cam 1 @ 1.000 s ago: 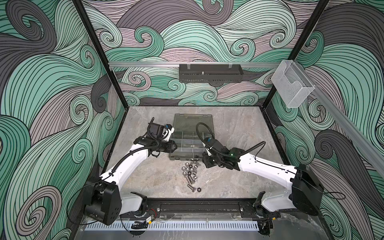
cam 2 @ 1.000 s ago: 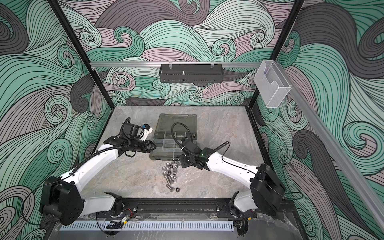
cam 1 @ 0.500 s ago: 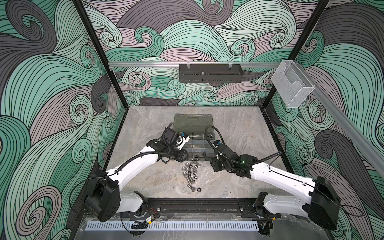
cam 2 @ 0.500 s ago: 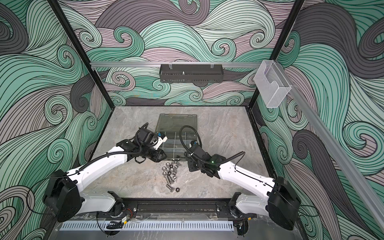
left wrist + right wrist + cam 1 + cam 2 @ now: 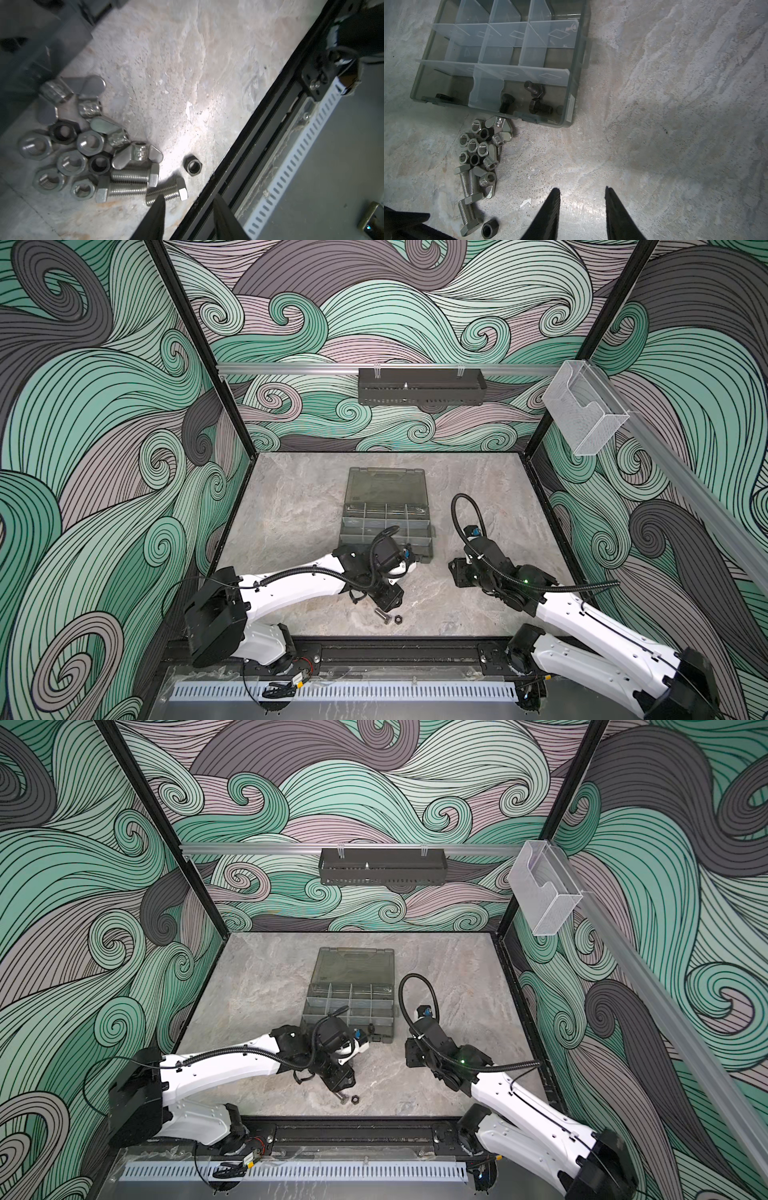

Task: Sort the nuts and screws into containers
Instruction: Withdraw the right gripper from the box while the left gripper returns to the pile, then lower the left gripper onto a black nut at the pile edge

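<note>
A pile of silver screws (image 5: 128, 176), silver and black nuts (image 5: 70, 162) and wing nuts lies on the stone table just in front of the smoky-grey organiser case (image 5: 571, 104). My left gripper (image 5: 188, 196) hovers open and empty over the pile's near end, one fingertip over a lone silver screw (image 5: 174, 190), with a black nut (image 5: 194, 165) beside it. My right gripper (image 5: 582, 189) stands open over bare table to the right of the pile (image 5: 477, 155). Three black screws (image 5: 537, 99) lie in one of the containers at the case's front corner. In both top views the left arm hides most of the pile.
The case's lid (image 5: 384, 485) lies open flat toward the back. A black rail (image 5: 239, 166) runs along the table's front edge, close to the left gripper (image 5: 388, 599). A black perforated tray (image 5: 419, 385) and a clear box (image 5: 582, 418) hang on the walls.
The left gripper has swung from the case's left side forward and right to above the pile, and its jaws stand wider. The right gripper has drawn back to the right, away from the pile.
</note>
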{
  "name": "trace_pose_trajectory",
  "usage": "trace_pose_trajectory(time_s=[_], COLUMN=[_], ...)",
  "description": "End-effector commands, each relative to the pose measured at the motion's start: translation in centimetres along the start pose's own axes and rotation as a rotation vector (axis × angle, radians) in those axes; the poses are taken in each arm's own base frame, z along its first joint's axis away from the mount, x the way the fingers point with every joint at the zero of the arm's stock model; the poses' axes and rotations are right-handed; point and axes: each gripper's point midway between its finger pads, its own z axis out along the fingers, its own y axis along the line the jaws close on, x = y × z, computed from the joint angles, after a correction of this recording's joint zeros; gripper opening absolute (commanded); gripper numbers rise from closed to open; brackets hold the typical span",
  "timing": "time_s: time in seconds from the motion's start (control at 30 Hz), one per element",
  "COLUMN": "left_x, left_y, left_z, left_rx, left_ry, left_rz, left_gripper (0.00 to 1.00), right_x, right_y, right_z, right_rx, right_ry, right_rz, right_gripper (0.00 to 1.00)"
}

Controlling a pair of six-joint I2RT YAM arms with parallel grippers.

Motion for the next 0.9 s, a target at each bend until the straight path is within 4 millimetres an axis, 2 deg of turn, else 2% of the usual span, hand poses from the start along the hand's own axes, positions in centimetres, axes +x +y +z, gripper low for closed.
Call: trace_pose_trajectory(time_s=[0.0,0.1,0.3,0.57,0.87], left_x=[2.0,2.5,2.9,2.5,2.0], left_y=[0.0,-1.0,-1.3,-1.7,-1.1], left_z=[1.7,2.9,4.6,5.3,5.7], left_rx=[-0.054,-0.068,-0.09,-0.092,-0.143], left_ry=[0.091,0.137,0.22,0.237,0.24], left_rz=[-0.037,-0.004,0.021,0.029,0.047], left_gripper=[0.43,0.43,0.44,0.45,0.45], right_x=[0.9,1.4,1.6,2.4,2.5], right_y=[-0.9,-1.2,-1.4,-1.8,-2.1], right_z=[0.0,0.1,0.0,0.0,0.1], right_rx=[0.012,0.007,-0.008,-0.018,-0.013], right_ry=[0.016,0.024,0.023,0.018,0.024], right_rz=[0.014,0.019,0.026,0.047,0.057], right_gripper=[0.38,0.38,0.38,0.38,0.38])
